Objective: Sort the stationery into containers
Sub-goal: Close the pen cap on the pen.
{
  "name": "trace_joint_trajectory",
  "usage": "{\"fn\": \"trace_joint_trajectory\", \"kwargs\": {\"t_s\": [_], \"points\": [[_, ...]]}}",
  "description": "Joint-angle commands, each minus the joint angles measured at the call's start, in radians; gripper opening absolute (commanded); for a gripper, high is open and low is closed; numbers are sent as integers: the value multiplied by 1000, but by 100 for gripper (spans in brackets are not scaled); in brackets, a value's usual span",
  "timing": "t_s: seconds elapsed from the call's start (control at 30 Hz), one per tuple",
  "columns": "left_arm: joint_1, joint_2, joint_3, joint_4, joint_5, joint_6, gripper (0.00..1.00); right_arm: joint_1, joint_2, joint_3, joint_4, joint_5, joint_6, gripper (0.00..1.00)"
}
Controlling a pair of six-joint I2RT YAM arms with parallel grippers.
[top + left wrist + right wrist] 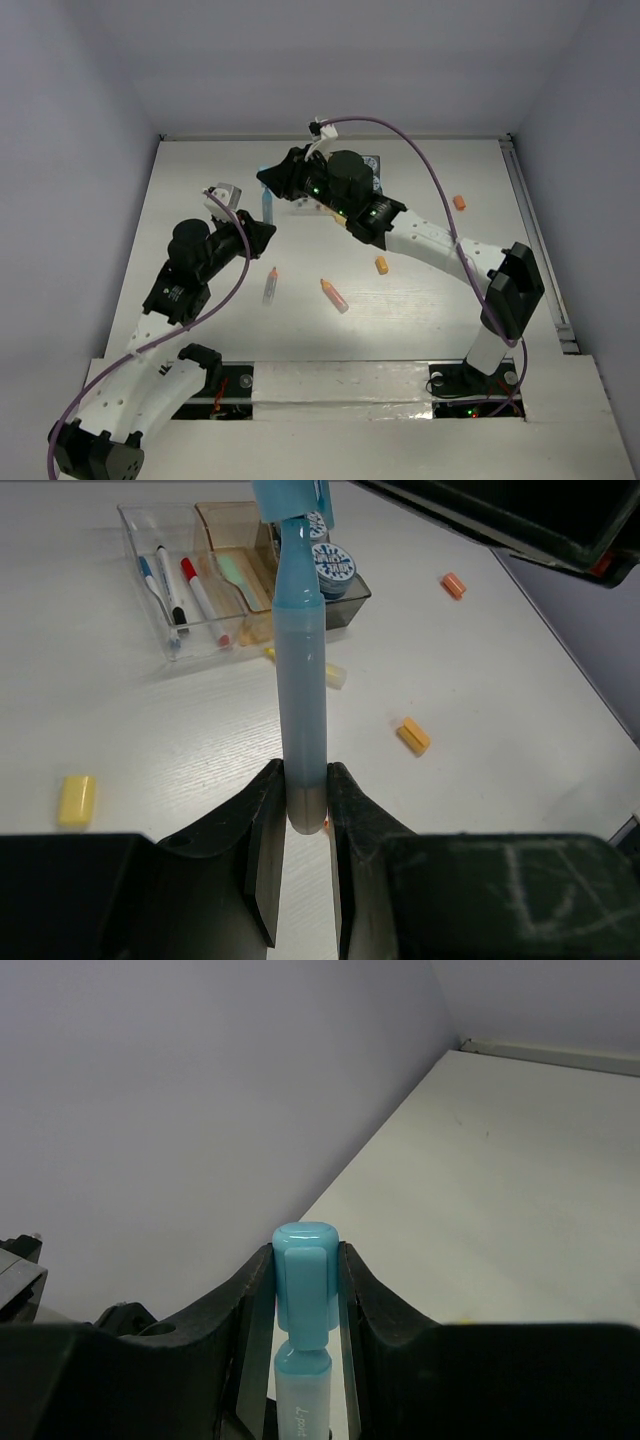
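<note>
Both arms are gripping the same blue marker (pixel 302 680), which is hanging in the air above the table (pixel 150 730), near and left of the containers (pixel 205 630). The left gripper (pixel 305 780) is pinching the marker's plain end between closed jaws, and the right gripper (pixel 307 1260) is clamping its blue cap at the far end. Beyond them, the clear bin (pixel 135 525) is holding pens (pixel 180 595), the orange-tinted bin (pixel 262 578) a green marker (pixel 237 575), and the dark grey bin (pixel 345 598) the rolls (pixel 332 560). The orange-tinted bin is looking like the right home. The main risk is coming from the double grip. If the arms are pulling apart, the cap could pop off. If one is swinging sideways while the other is clamping, the marker could twist and slip out. Since the right gripper is holding only the cap, a release by the left could let the body drop away. The right arm is also hanging over the bins, so a low sweep could shove them.
</note>
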Motion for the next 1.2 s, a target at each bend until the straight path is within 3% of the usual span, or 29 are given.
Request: {"fn": "trace_joint_trajectory", "kwargs": {"t_s": [0.0, 0.5, 0.73, 1.17], "points": [[12, -29, 33, 51, -28, 2, 0, 24, -12, 20, 29, 44, -26, 0], [30, -62, 25, 58, -60, -9, 0, 85, -37, -89, 136, 116, -11, 0], [30, -60, 26, 59, -62, -12, 0, 107, -27, -144, 170, 80, 20, 0], [40, -58, 26, 61, -67, -15, 0, 164, -67, -307, 101, 64, 70, 0]]}}
